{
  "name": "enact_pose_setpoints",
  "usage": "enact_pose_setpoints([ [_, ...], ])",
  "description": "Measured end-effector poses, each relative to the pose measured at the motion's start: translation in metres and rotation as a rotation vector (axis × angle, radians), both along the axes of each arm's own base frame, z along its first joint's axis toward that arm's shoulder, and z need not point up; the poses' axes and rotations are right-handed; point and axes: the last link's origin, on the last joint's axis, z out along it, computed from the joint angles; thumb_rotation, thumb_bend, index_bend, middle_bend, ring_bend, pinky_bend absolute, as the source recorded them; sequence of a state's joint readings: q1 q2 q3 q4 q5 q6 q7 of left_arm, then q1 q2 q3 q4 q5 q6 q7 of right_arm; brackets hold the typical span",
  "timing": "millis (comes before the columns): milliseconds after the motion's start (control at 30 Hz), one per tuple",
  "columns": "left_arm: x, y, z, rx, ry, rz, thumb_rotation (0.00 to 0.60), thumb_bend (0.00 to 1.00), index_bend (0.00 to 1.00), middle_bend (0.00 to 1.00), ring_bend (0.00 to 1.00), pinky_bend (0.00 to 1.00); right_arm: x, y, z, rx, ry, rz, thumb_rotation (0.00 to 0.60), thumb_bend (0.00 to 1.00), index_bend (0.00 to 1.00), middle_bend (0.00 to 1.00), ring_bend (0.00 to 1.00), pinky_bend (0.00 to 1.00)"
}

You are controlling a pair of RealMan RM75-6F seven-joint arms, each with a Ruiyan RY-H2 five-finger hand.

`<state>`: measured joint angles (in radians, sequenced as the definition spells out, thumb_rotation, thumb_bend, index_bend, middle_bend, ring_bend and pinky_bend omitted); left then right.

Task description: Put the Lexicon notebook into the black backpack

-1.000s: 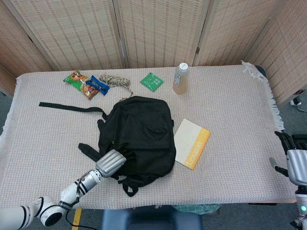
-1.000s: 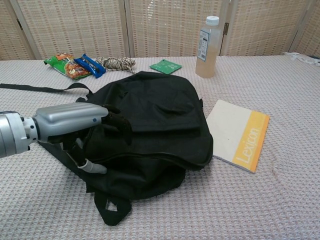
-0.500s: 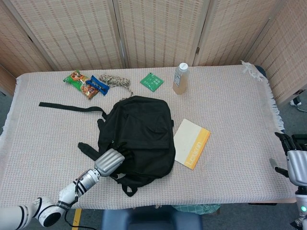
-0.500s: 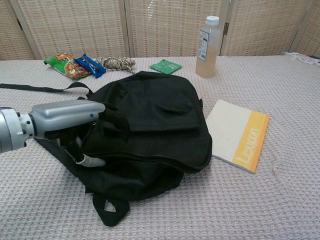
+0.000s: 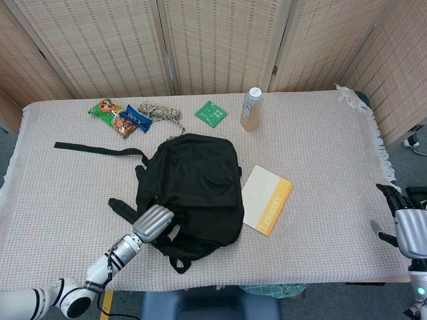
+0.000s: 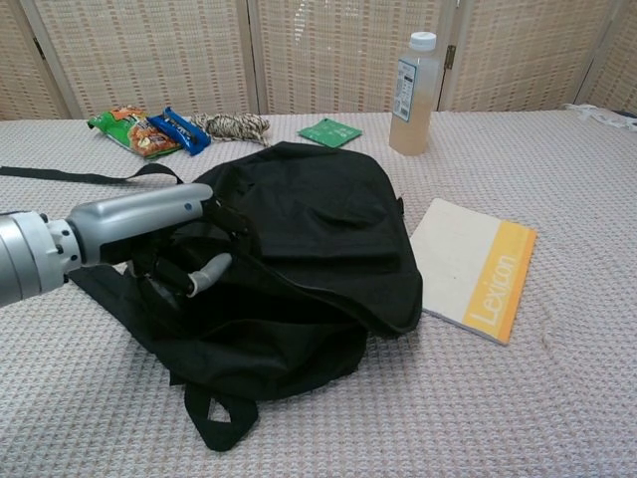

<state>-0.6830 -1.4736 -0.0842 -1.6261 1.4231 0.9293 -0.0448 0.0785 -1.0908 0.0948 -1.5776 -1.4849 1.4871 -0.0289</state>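
Note:
The black backpack (image 5: 197,183) lies flat in the middle of the table, also seen in the chest view (image 6: 318,229). My left hand (image 5: 155,223) is at its near left edge. In the chest view the left hand (image 6: 149,221) has its fingers over the bag's upper layer and holds it raised, with the thumb (image 6: 204,271) curled below. The Lexicon notebook (image 5: 267,199), white with a yellow stripe, lies closed on the cloth just right of the bag (image 6: 476,265). My right hand (image 5: 407,225) hovers off the table's right edge, fingers apart and holding nothing.
A capped bottle (image 5: 251,109) stands behind the bag. Snack packets (image 5: 107,112), a blue bar (image 5: 139,117), a coiled rope (image 5: 163,112) and a green packet (image 5: 211,113) lie along the back. The bag's long strap (image 5: 93,148) trails left.
My left hand has pulled the bag's upper layer up and back, and its thumb has swung upward. The bag's near edge has bunched in. The right hand has barely shifted.

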Motion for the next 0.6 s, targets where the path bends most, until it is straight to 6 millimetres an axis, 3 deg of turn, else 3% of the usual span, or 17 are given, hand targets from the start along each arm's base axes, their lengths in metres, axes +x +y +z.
enact_pose_setpoints([
  [367,0.023,0.029,0.029,0.010,-0.298,0.325,0.600,0.77,0.74,0.42,0.32,0.12,0.039,-0.013,-0.032,0.218,0.003,0.251,0.600,0.31,0.17,0.26,0.37,0.32],
  [600,0.025,0.055,0.037,0.011,-0.364,0.538,0.600,0.77,0.73,0.41,0.31,0.13,0.052,-0.029,-0.062,0.347,0.050,0.324,0.600,0.31,0.19,0.26,0.37,0.32],
])
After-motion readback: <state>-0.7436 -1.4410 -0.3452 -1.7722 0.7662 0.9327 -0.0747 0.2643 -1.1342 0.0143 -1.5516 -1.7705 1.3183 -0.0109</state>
